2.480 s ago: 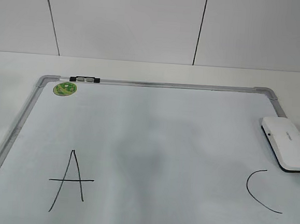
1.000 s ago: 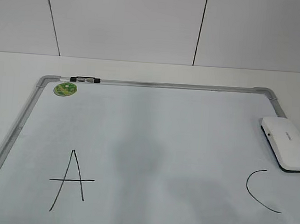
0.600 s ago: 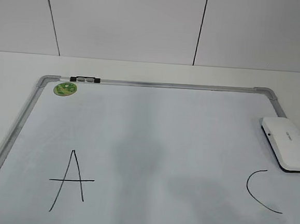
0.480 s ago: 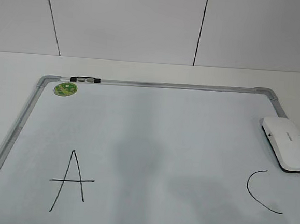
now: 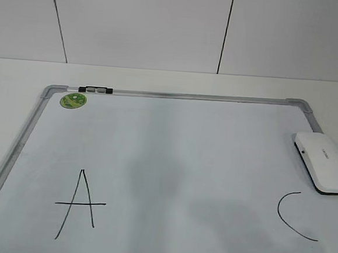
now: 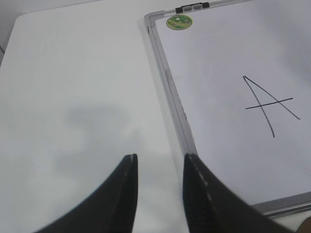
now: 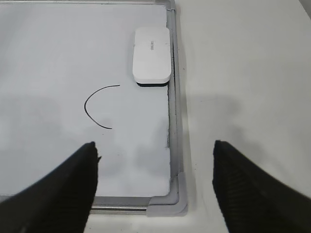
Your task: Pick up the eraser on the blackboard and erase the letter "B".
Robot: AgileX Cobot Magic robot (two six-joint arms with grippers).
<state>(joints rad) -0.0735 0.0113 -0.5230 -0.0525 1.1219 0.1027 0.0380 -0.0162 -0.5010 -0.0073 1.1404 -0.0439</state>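
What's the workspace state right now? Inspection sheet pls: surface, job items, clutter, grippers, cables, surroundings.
Surface: white table, bare where visible.
Blackboard: lies flat; letter "A" at left, letter "C" at right.
Letter "B": not seen in any view; the middle of the board is blank.
Eraser: on the board's right edge, above the "C", not held.
Clutter: green sticker and black-and-silver clip at the top left corner.
Left gripper: jaws open, over the table left of the board, empty.
Right gripper: jaws wide open, over the board's near right corner, empty.
Cables: nothing seen.
Surroundings: white panelled wall.
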